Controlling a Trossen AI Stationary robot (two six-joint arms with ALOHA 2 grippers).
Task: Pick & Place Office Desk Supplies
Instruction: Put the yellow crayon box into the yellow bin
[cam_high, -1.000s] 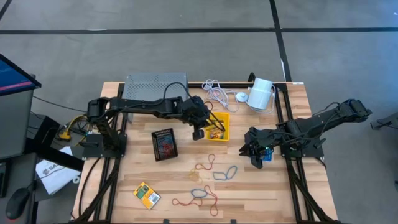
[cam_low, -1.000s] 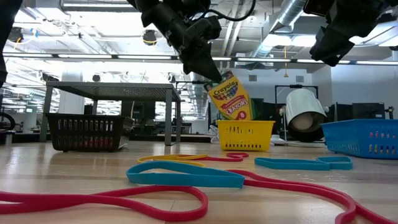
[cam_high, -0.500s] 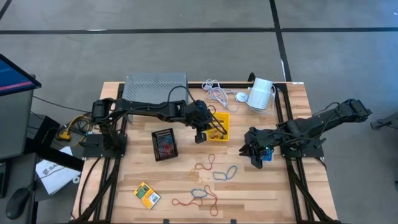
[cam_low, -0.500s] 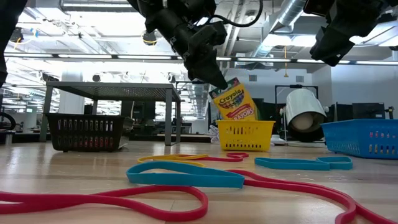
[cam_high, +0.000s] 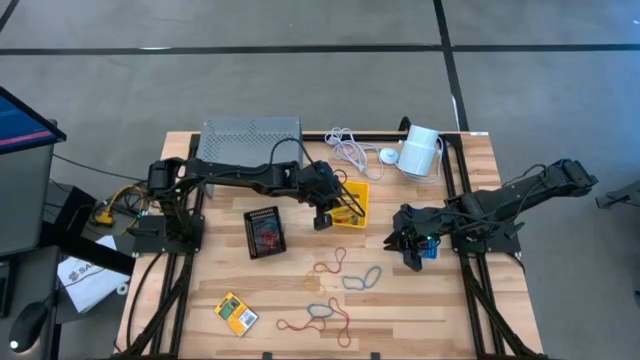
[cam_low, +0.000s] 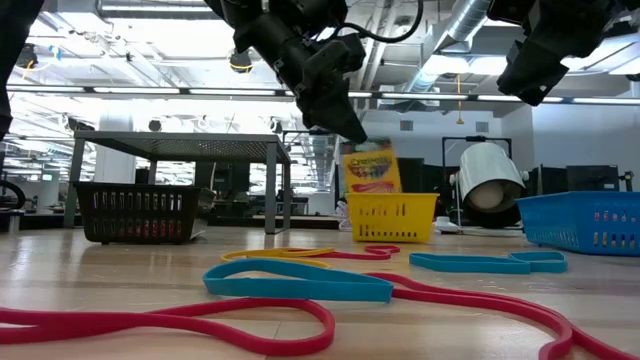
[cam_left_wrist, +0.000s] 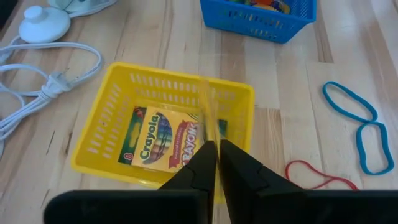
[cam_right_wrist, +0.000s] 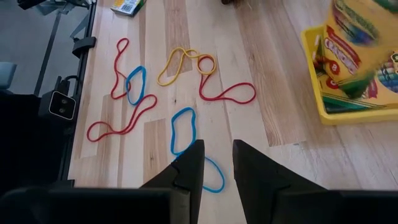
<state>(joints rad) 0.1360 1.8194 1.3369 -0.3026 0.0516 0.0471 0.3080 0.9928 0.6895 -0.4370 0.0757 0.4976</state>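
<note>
Fingers of the left arm (cam_low: 345, 128) hang nearly closed just above the yellow bin (cam_low: 392, 217), a crayon box (cam_low: 371, 168) dropping into it, upright, apparently just released; right fingers (cam_right_wrist: 214, 163) wait slightly parted, empty, above the worktop (cam_high: 420, 310).

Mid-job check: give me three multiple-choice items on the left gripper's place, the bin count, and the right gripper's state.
1. The left gripper hangs above: A) yellow bin B) metal stand C) loose rubber bands
2. How many bins: A) two B) three C) five
3. The right gripper is: A) open, empty B) shut on a rubber band C) shut on a crayon box
Key: 1A, its wrist view looks down into it; 2B, yellow bin, black bin, blue bin; 3A, its fingers stand apart, nothing between.
</note>
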